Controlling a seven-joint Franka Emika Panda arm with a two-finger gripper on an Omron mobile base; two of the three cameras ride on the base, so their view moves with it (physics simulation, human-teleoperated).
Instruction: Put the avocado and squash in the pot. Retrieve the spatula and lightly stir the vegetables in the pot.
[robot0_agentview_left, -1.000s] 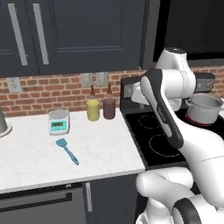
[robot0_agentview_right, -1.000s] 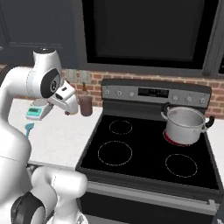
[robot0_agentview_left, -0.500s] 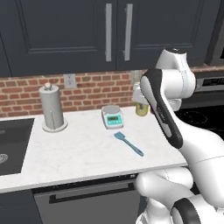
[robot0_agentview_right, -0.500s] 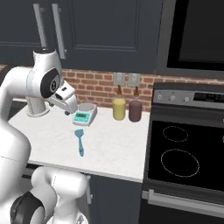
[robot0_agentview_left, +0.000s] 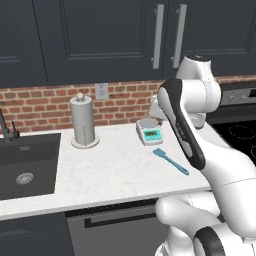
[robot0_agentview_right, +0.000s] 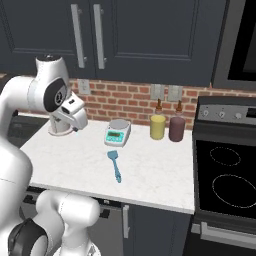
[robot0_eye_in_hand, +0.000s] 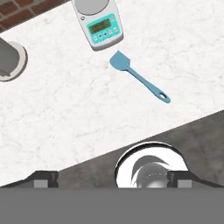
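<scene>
Spatula (robot0_agentview_left: 171, 161) is lying flat on the white marble counter (robot0_agentview_left: 105, 170), blade end pointing back toward the wall and the handle running out toward the front edge at a bit of an angle. Same thing from the other side (robot0_agentview_right: 115, 165), and from my hand camera it's sitting right there below me (robot0_eye_in_hand: 139, 77). Blade tip is just beside the little teal-faced kitchen scale (robot0_agentview_left: 149, 132), close but not touching as far as I can see.

My gripper (robot0_eye_in_hand: 112, 177) is up in the air above the counter's front edge, well apart from the spatula, fingers spread wide with nothing between them. So, empty-handed.

Other stuff around: paper towel roll (robot0_agentview_left: 83, 121) standing upright on its base near the brick backsplash, between the scale and the sink (robot0_agentview_left: 26, 165). On the far side of the scale, a yellow bottle (robot0_agentview_right: 157, 125) and a dark purple bottle (robot0_agentview_right: 176, 127) stand side by side against the wall, just beside the black stovetop (robot0_agentview_right: 226, 179). Dark cabinets (robot0_agentview_right: 125, 35) overhead.
</scene>
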